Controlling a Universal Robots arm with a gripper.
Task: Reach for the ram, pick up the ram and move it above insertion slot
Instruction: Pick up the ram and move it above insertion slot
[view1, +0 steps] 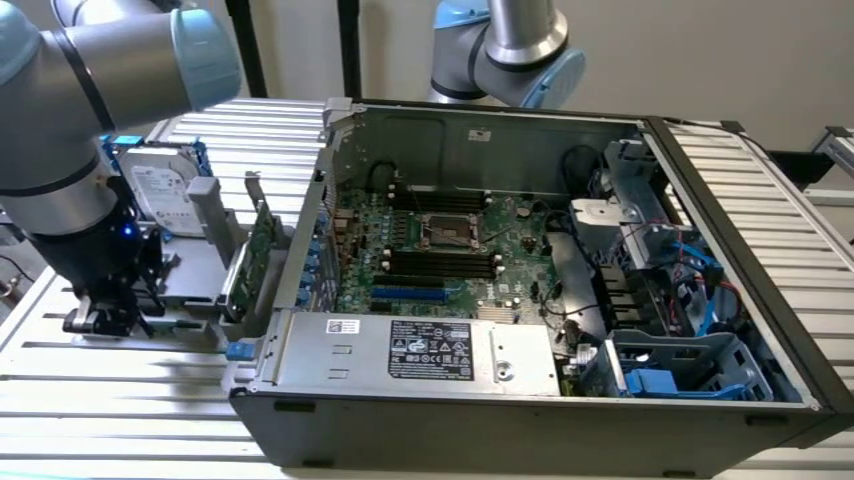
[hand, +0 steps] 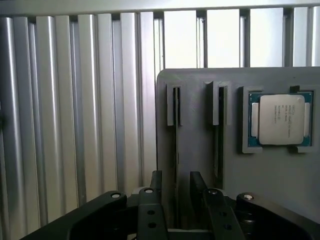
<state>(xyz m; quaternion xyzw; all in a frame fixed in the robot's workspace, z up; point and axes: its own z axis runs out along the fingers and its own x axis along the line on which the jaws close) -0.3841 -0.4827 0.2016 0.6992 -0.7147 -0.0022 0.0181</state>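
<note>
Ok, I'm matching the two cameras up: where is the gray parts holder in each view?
Exterior view: the gray parts holder is at the exterior view's left, beside the computer case, by the gripper.
Wrist view: the gray parts holder lies just beyond the gripper, a processor seated in it.
Shared landmark: the ribbed metal table.

The silver-grey tubular robot arm (view1: 54, 190) carries pale blue joint caps (view1: 200, 55), a black wrist (view1: 80, 262) with a small blue light (view1: 127, 229), and a black pincer (hand: 176, 182) studded with silver screws (hand: 148, 190).
</note>
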